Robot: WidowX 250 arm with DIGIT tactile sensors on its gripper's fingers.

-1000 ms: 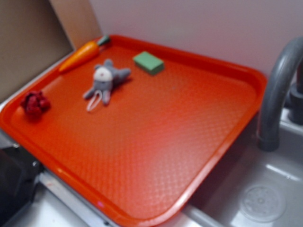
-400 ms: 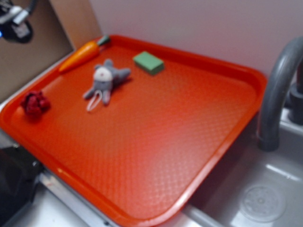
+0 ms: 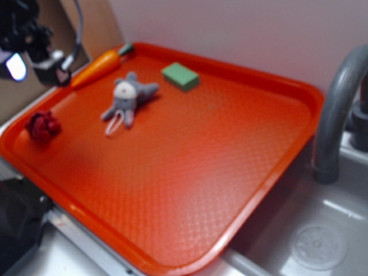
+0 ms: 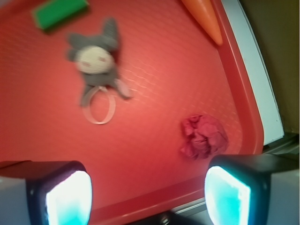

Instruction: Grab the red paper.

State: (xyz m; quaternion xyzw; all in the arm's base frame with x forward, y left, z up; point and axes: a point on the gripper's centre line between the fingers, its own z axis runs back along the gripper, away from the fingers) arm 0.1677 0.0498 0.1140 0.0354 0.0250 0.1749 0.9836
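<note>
Orange tray (image 3: 230,172) beside sink (image 3: 322,241); red paper (image 4: 204,136) near rim; gripper (image 4: 147,190) open, empty.

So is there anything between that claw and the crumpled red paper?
No. In the wrist view only bare tray separates the open gripper from the red paper.

Big orange-red tray (image 3: 190,190) beside the sink (image 3: 322,241). Grey plush toy (image 3: 129,98) on its pebbled floor; green sponge (image 3: 180,76) just right of the toy, carrot (image 3: 99,67) against the rim to the toy's upper left. Red paper (image 3: 42,126) well left of the toy, near the tray's edge.
</note>
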